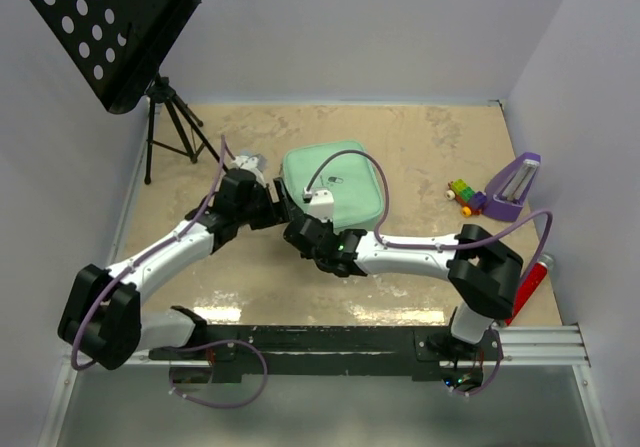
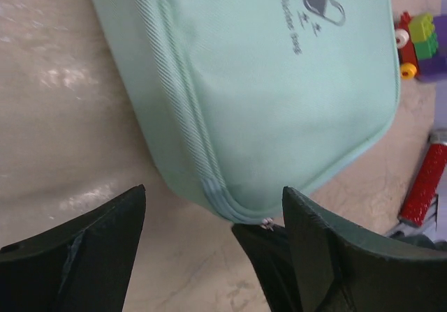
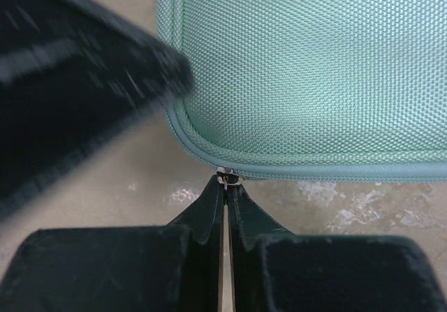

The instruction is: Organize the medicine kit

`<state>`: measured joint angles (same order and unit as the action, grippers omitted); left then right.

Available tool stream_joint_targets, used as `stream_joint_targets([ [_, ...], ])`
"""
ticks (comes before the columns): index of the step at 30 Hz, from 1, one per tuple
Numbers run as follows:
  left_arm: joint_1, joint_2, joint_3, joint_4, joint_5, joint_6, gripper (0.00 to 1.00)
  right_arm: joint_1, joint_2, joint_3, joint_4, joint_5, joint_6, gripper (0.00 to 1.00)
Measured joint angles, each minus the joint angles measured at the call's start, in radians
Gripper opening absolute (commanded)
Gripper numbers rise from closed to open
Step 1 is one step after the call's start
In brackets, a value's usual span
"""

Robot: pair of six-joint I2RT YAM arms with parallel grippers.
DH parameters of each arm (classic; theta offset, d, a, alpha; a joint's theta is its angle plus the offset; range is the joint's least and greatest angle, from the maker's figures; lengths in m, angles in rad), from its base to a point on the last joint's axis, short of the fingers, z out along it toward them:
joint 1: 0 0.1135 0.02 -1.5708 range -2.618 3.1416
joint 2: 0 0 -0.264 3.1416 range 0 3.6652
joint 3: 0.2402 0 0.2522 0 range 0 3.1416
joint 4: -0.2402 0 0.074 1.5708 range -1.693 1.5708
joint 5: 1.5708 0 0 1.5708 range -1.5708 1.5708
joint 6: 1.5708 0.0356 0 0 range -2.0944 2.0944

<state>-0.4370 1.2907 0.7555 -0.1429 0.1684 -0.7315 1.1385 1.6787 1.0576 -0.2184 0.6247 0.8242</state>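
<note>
Two pairs of fingers work at one corner of the pale mint-green woven-fabric medicine kit (image 1: 335,182), lying flat mid-way on the beige marbled worktop (image 1: 430,147): the right fingers (image 3: 209,211) are closed on its small metal zip pull (image 3: 229,179), probably to unzip it, while the left fingers (image 2: 105,242) are spread open just beside, likely to steady it.

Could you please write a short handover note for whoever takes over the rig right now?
Right gripper: shut on the zipper pull at the near corner of the medicine kit.
Left gripper: open, facing that same corner, holding nothing.
Kit: flat on the table, capsule mark up, zipped shut.
Done: the pull is gripped.
Left: run the zipper round, open the kit and sort its contents, which are not in view.
</note>
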Motion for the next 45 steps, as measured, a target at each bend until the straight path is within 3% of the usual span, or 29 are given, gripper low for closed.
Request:
stream_joint_targets([
  [3, -0.074, -0.049, -0.037, 0.007, -0.021, -0.025, 0.75, 0.0, 0.026, 0.03, 0.005, -0.013, -0.026, 0.0],
  [10, -0.092, -0.053, -0.114, 0.012, -0.042, -0.052, 0.48, 0.001, 0.035, 0.035, 0.01, -0.019, -0.048, 0.0],
  [12, -0.095, -0.048, -0.115, 0.019, -0.047, -0.058, 0.45, 0.001, 0.035, 0.034, 0.01, -0.024, -0.049, 0.0],
  [17, -0.098, -0.034, -0.114, 0.019, -0.072, -0.061, 0.48, 0.001, 0.035, 0.027, 0.021, -0.029, -0.048, 0.0],
  [23, -0.098, -0.041, -0.113, 0.002, -0.1, -0.061, 0.66, 0.001, 0.033, 0.013, 0.045, -0.029, -0.049, 0.0],
  [28, -0.098, -0.101, -0.114, 0.001, -0.129, -0.061, 0.68, 0.0, 0.027, 0.003, 0.059, -0.032, -0.049, 0.0],
  [45, -0.096, 0.029, -0.054, 0.034, -0.122, -0.062, 0.47, -0.006, 0.027, 0.001, 0.056, -0.02, -0.055, 0.0],
])
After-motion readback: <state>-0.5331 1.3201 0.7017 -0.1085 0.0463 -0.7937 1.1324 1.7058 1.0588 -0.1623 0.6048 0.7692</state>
